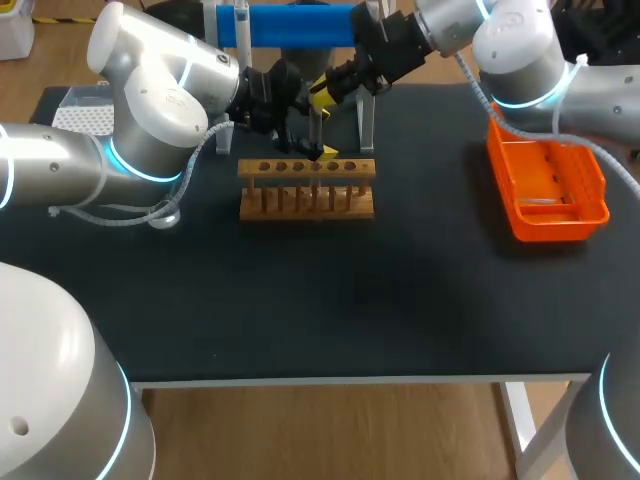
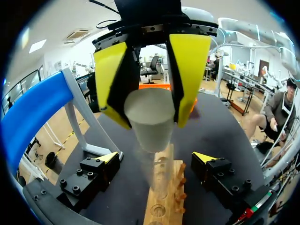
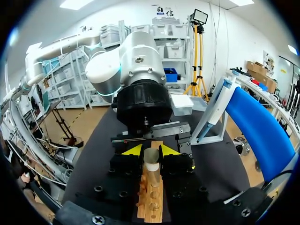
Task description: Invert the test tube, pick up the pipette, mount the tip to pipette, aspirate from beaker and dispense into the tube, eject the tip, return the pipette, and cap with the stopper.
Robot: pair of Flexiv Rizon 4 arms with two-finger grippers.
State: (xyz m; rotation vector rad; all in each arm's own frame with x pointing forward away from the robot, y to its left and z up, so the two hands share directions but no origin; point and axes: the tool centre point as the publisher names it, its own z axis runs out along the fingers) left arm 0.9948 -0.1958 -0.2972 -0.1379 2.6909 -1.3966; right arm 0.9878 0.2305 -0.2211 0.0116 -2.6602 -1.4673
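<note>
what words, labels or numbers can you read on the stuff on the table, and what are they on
No text on the table's things can be read.
wooden rack: no print.
stopper: plain, no marking.
orange tray: no label visible.
tip box: only a dot pattern, no letters.
pipette: any marking is too small to read.

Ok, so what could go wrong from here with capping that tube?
The stopper in the right claw hangs just above the test tube and looks slightly off its mouth, so it may catch the rim. The left claw stands open around the tube, not gripping it, so a push could tilt it in the wooden rack. Both claws are crowded together and might collide.
</note>
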